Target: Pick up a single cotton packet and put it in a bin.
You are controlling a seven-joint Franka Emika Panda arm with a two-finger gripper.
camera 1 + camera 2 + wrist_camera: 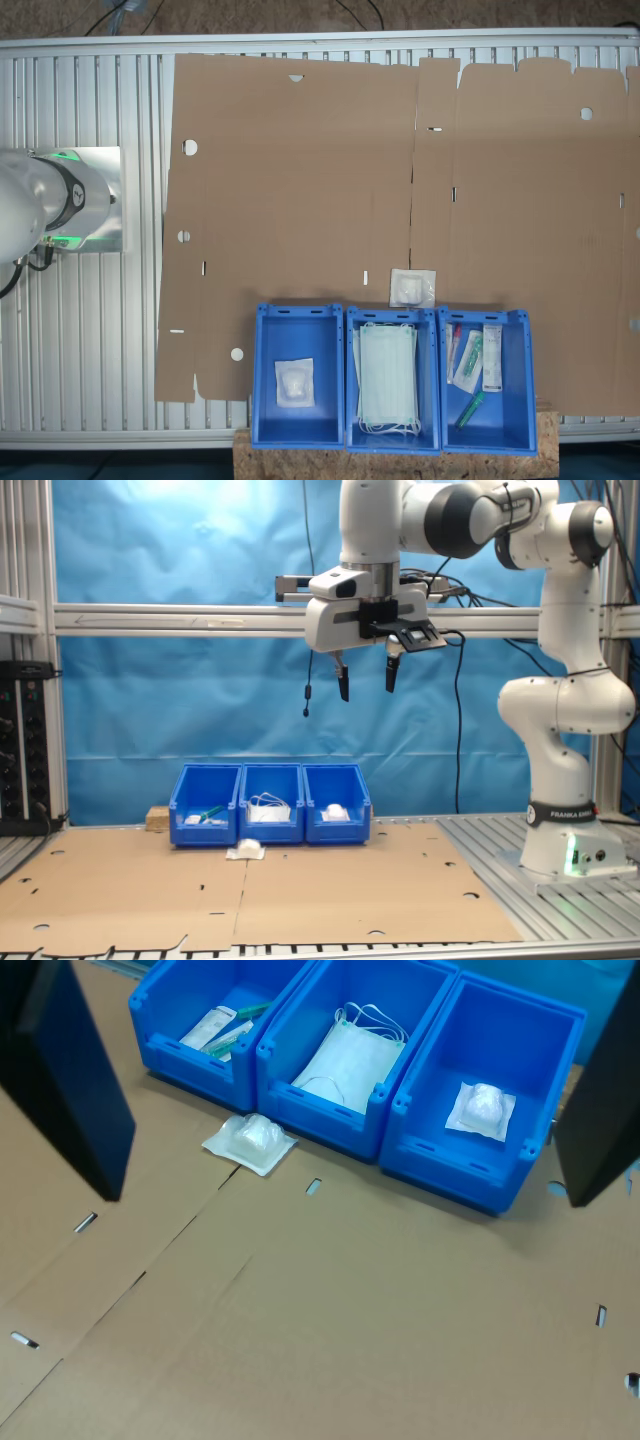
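Observation:
A small clear-white cotton packet lies flat on the brown cardboard, just in front of the row of blue crates. The bin at one end of the row holds another cotton packet. My gripper hangs high above the cardboard, well clear of the crates. It is open with nothing between its dark fingers.
The middle crate holds pale green masks and the far-end crate holds syringe packets. Brown cardboard covers the slatted metal table. The arm's base stands beside the cardboard. A wooden board lies under the crates.

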